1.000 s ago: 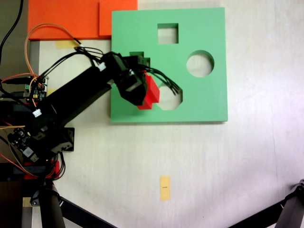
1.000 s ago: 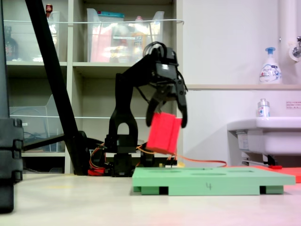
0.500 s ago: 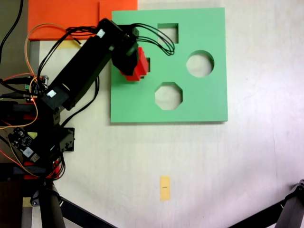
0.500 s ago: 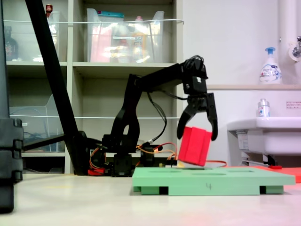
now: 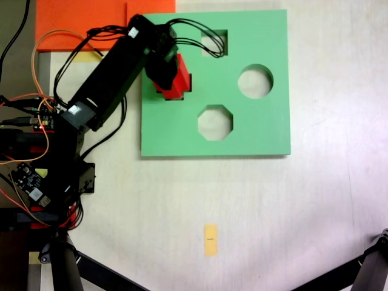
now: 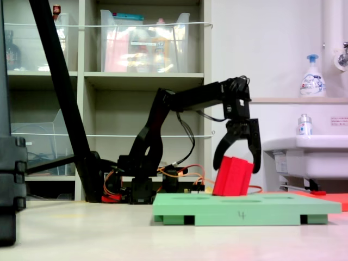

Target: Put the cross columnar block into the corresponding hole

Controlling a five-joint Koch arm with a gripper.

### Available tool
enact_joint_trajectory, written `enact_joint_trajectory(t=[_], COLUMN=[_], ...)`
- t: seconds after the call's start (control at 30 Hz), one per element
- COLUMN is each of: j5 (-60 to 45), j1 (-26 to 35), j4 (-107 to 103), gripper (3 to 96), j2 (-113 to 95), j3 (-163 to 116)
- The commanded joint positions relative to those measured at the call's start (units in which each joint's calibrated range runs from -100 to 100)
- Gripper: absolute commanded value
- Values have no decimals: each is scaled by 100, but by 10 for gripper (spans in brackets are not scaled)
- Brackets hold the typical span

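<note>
Shelving with clear bins fills the wall behind the robot, and a pale tabletop [image 5: 254, 200] carries the green board [image 5: 260, 130], which serves as the landmark for everything else.

Compared with a second ago, the arm has swung away from the board's octagonal hole [image 5: 214, 122] and carried the red cross block [image 5: 176, 77] to the far corner region near the orange mat [image 5: 85, 21]. In the second exterior view the block [image 6: 232, 176] has also dropped markedly: it hung well above the board then, and now its lower edge sits at the board's top surface [image 6: 283, 202], tilted rather than upright. Half a second ago it was already over this spot but slightly higher. That suggests the carrying is over and the fitting has begun, though the lean means the block probably has not slid down yet.

The cross-shaped hole [image 5: 182, 97] is almost wholly covered by the block and claw in the first exterior view; only dark slivers show at the block's lower edge and sides, so I cannot tell how well the arms of the cross line up.

The claw [image 6: 239, 157] is clamped on the block, its two black fingers [image 6: 255, 145] straddling the block's top from above, one on each side. In the first exterior view the claw [image 5: 165, 68] covers the block's side toward the robot's base.
</note>
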Motion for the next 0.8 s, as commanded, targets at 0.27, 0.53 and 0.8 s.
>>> enact_joint_trajectory(t=[0.27,0.53,0.8], j5=[24,-39,-39], j1=[54,49,44], j4=[-157,-157,-157], gripper=[388,527,913], j2=[338,743,813], j3=[350,340,251])
